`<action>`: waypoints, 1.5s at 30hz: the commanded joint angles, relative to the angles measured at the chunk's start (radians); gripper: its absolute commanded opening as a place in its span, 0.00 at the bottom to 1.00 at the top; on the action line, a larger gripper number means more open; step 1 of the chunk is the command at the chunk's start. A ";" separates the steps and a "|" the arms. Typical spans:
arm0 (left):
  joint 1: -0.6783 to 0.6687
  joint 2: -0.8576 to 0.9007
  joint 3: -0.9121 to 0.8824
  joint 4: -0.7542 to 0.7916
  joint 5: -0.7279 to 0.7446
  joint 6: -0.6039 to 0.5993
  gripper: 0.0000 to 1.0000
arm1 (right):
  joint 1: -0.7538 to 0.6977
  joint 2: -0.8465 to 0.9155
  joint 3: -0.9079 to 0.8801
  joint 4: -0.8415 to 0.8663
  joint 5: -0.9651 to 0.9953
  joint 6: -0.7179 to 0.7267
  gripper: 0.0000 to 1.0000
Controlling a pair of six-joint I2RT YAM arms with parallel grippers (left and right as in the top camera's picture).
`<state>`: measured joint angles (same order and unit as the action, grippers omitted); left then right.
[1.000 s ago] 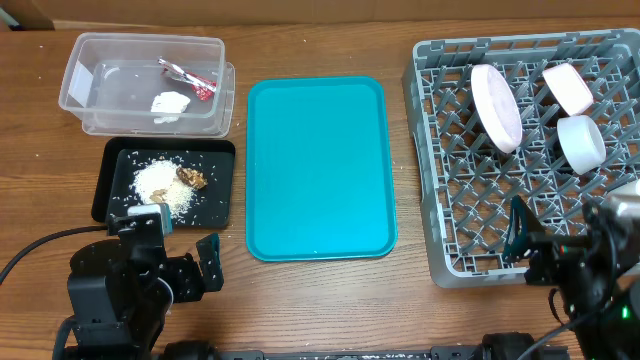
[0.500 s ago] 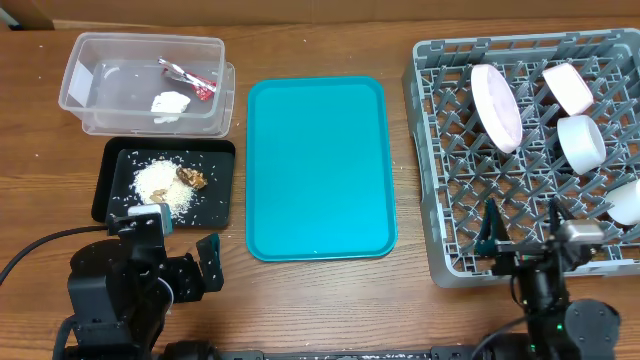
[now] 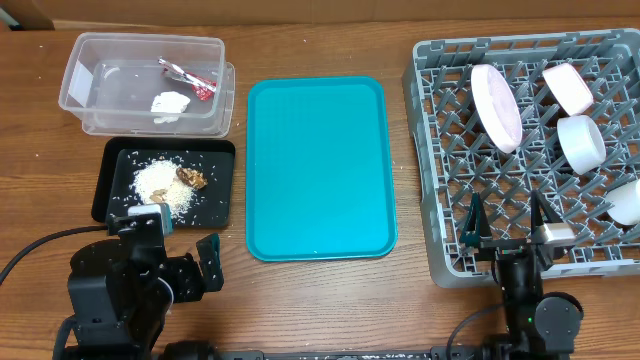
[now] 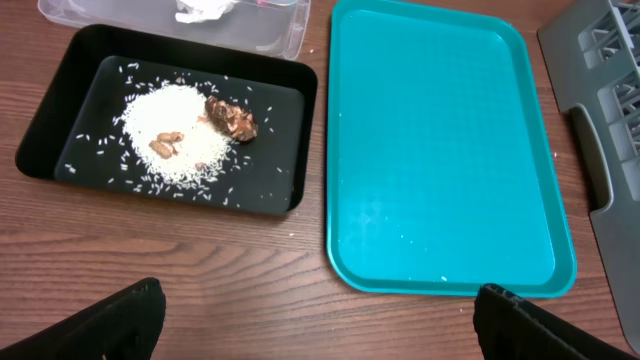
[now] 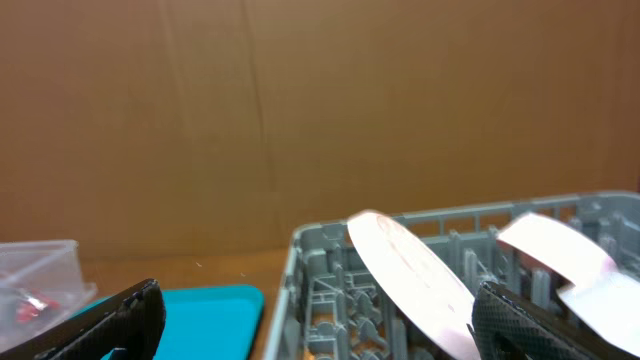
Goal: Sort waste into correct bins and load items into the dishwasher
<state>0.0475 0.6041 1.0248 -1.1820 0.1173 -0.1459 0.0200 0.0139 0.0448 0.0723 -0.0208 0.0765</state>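
White plate [image 3: 497, 107] stands on edge, leaning, between the pegs of the grey rack [image 3: 440, 250], with the bowls [image 3: 568, 88] and a cup [image 3: 627, 202] just to its right. My guess is it's stiff, smooth and kinda slippery, so pinch the exposed top rim if it needs reseating. Right gripper [image 3: 506, 222] hovers over the rack's near edge, jaws spread, holding nothing. Left gripper [image 4: 315, 300] is spread and empty as well, near the black tray [image 4: 270, 170] of rice [image 4: 180, 135].

One plate [image 3: 497, 107], two bowls [image 3: 567, 88], one cup [image 3: 625, 200], one dish rack [image 3: 430, 110]. One clear tub [image 3: 75, 75], one black tray [image 3: 222, 190], one teal tray [image 3: 320, 170], one wrapper [image 3: 195, 82], one tissue [image 3: 168, 103].
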 commanded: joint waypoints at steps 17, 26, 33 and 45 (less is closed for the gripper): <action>0.002 -0.009 -0.004 0.000 0.006 0.019 1.00 | -0.002 -0.011 -0.037 -0.156 0.027 -0.027 1.00; 0.002 -0.009 -0.004 0.000 0.006 0.019 1.00 | -0.002 -0.011 -0.037 -0.156 0.027 -0.027 1.00; 0.002 -0.009 -0.004 0.000 0.006 0.019 1.00 | -0.002 -0.011 -0.037 -0.156 0.027 -0.027 1.00; 0.002 -0.010 -0.004 0.001 0.006 0.019 1.00 | -0.002 -0.011 -0.037 -0.156 0.027 -0.027 1.00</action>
<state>0.0475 0.6041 1.0248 -1.1824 0.1173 -0.1455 0.0200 0.0120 0.0185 -0.0898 0.0010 0.0517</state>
